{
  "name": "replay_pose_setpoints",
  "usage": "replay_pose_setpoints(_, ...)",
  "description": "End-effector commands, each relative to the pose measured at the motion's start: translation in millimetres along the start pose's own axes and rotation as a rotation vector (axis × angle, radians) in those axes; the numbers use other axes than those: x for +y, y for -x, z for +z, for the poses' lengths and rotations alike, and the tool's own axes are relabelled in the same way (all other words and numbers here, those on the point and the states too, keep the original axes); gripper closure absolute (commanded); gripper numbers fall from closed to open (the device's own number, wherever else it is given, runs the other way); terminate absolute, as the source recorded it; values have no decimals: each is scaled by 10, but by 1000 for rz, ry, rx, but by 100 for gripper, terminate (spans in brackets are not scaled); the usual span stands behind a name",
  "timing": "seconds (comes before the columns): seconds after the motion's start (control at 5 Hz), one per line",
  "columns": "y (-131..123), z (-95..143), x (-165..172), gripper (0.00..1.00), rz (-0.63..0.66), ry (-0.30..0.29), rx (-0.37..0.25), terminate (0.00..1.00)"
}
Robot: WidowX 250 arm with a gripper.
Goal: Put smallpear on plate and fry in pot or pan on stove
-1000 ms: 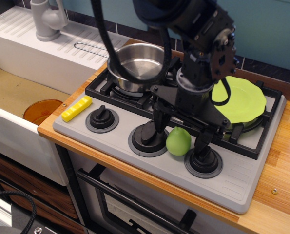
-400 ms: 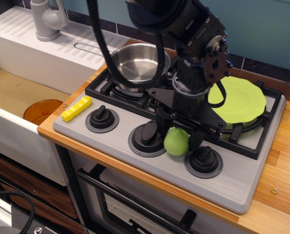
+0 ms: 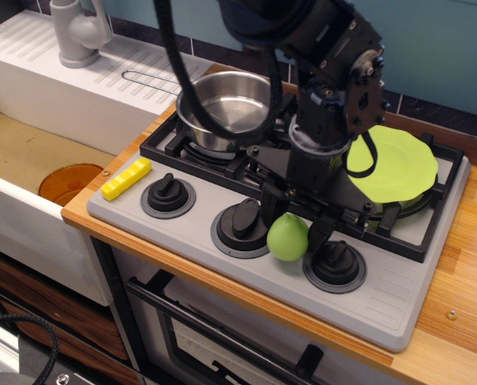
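The hand (image 3: 291,227) has closed since a second ago and is gripping the one smallpear (image 3: 288,237), between two stove (image 3: 398,309) knobs. One pan (image 3: 226,106) and one plate (image 3: 394,164) are sitting empty.

Light-green smallpear (image 3: 287,238), lime-green plate (image 3: 402,164), bright-yellow fry (image 3: 127,178) — grey stove (image 3: 398,297), black knobs (image 3: 167,193), shiny steel pan (image 3: 226,108).

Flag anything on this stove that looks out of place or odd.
Two things sit oddly: the fry lies on the grey stove front corner beside the left knob, not in the pan, and the plate rests on the right burner grate. The pincer is closed around the smallpear. No spills or damage.
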State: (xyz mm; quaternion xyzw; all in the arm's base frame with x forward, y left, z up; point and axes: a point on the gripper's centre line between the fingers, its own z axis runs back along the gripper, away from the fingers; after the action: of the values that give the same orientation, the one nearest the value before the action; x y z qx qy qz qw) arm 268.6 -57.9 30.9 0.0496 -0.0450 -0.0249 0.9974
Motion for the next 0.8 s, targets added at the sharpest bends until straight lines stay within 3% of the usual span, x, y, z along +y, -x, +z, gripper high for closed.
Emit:
replay_pose_setpoints(0.0,-139,246,18,100,5,4,-37,0)
replay_pose_setpoints(0.2,-231,517,84,100,-1,-10,2,0)
replay_pose_setpoints(0.4,-484,866,150,100,-12,31,70,0)
replay_pose_setpoints(0.6,-867,1027,166,100,-12,58,103,0)
